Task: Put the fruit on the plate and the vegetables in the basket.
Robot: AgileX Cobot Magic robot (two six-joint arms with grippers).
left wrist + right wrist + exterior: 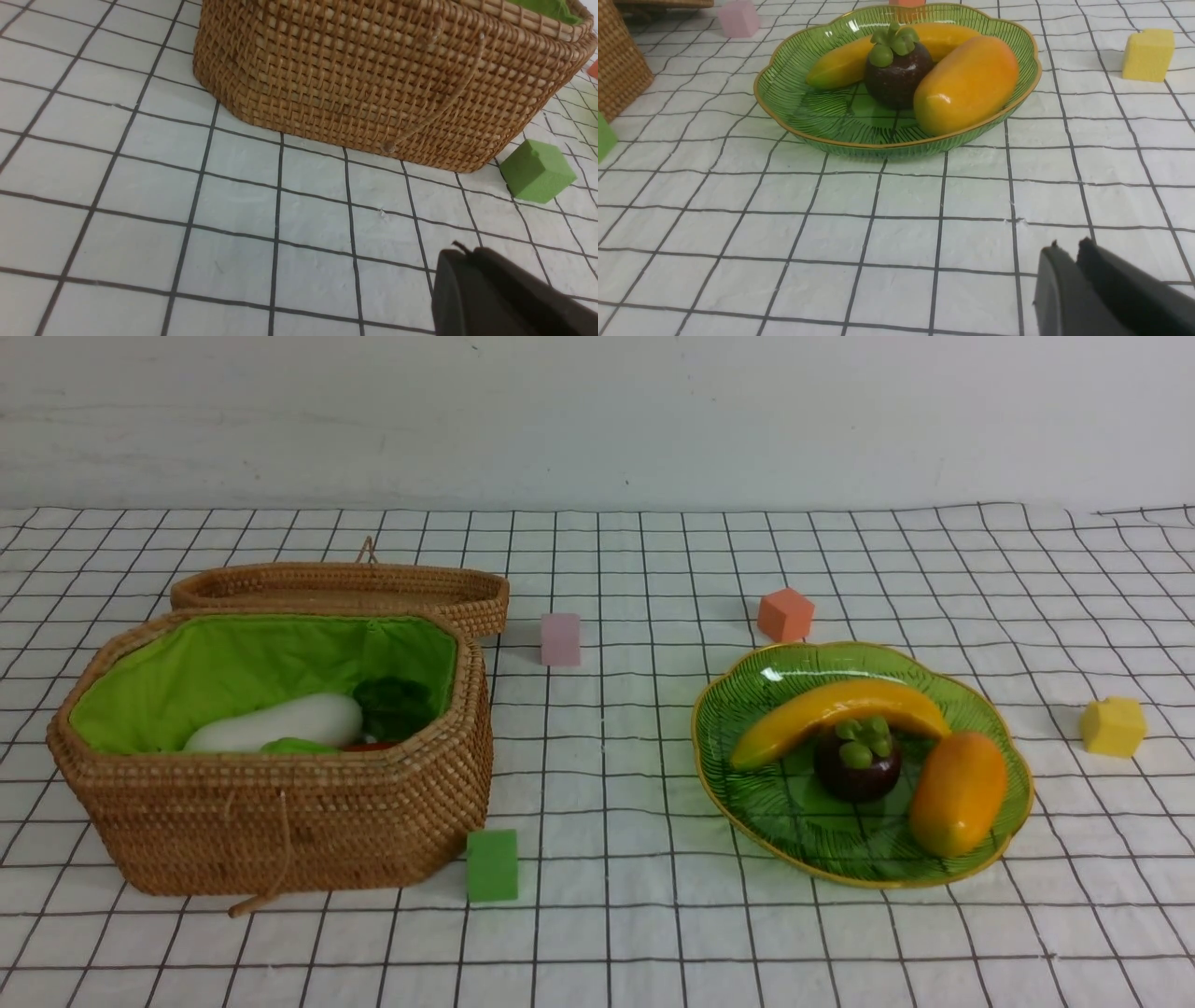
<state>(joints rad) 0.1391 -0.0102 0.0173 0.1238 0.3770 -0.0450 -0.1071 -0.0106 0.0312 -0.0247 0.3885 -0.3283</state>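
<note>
While four foam cubes lie scattered on the checked surface [616, 784], a green cube [492, 865] just beside the basket [280, 812], a pink cube [560, 639], an orange cube [785, 615] behind the plate [747, 775] and a yellow cube [1113, 726] off to the right, none blocks either container. Both tools hang low over bare cloth, the left tool [460, 254] pressed shut and empty, the right tool [1066, 254] all but closed with only a slit showing, holding nothing. Three fruits sit on the plate, a banana [831, 709], a mangosteen [857, 763] and a mango [959, 791], and the open basket shows a white eggplant [280, 721] with bits of green gourd [297, 746] and something red-orange beside it.
</note>
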